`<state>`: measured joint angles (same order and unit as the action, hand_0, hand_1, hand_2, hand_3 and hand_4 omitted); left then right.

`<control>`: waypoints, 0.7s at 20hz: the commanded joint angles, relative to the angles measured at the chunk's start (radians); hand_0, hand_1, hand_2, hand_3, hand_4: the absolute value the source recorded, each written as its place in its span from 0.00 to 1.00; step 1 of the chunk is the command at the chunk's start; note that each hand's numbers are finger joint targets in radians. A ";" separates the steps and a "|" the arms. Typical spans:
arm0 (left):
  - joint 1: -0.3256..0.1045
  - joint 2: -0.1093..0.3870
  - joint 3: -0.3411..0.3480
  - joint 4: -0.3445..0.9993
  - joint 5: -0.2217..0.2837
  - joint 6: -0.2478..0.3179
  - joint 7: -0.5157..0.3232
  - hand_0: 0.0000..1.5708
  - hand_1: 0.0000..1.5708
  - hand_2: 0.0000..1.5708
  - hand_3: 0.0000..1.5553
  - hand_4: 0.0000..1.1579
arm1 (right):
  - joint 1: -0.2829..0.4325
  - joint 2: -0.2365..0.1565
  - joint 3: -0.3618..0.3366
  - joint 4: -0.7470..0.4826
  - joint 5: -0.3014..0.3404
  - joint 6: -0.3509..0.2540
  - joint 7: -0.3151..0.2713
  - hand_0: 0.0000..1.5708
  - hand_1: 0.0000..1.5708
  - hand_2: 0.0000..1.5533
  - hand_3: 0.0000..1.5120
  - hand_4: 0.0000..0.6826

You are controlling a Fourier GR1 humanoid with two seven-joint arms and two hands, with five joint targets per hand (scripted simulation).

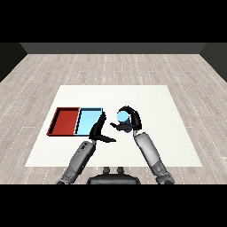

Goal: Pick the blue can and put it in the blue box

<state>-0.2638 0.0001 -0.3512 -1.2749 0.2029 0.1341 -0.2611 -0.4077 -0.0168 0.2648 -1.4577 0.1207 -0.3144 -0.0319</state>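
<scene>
Curling round the blue can [122, 117], the right hand [131, 120] holds it over the white table [168, 133], just to the right of the light blue tray [88, 120] and outside it. Left hand [98, 131] sits at the blue tray's near right corner, fingers straight and relaxed, thumb spread toward the right, holding nothing. Red tray [63, 121] lies touching the blue tray's left side

No readable text, labels, brands or numbers showing anywhere; the blue can [122, 116], red tray [63, 120], light blue tray [88, 119] and white table [177, 146] are all showing plain surfaces.
</scene>
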 commanded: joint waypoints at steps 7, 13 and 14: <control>-0.013 0.000 -0.072 0.038 0.074 0.066 -0.009 0.00 0.00 0.00 0.00 0.00 | -0.011 0.017 0.076 -0.054 -0.002 -0.043 0.062 0.94 0.94 0.94 0.92 0.89; -0.068 0.000 -0.085 0.115 0.116 0.059 -0.040 0.00 0.00 0.00 0.00 0.00 | -0.081 0.017 0.062 0.087 -0.028 -0.025 -0.040 0.95 0.95 0.94 0.93 0.89; -0.081 0.000 -0.067 0.102 0.093 0.061 -0.016 0.00 0.00 0.00 0.00 0.00 | -0.011 0.017 0.096 0.013 -0.011 -0.051 -0.020 0.95 0.95 0.94 0.93 0.89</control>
<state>-0.3303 0.0001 -0.4323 -1.1795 0.2994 0.2033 -0.2937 -0.4291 -0.0011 0.3371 -1.4535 0.1056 -0.3441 -0.0375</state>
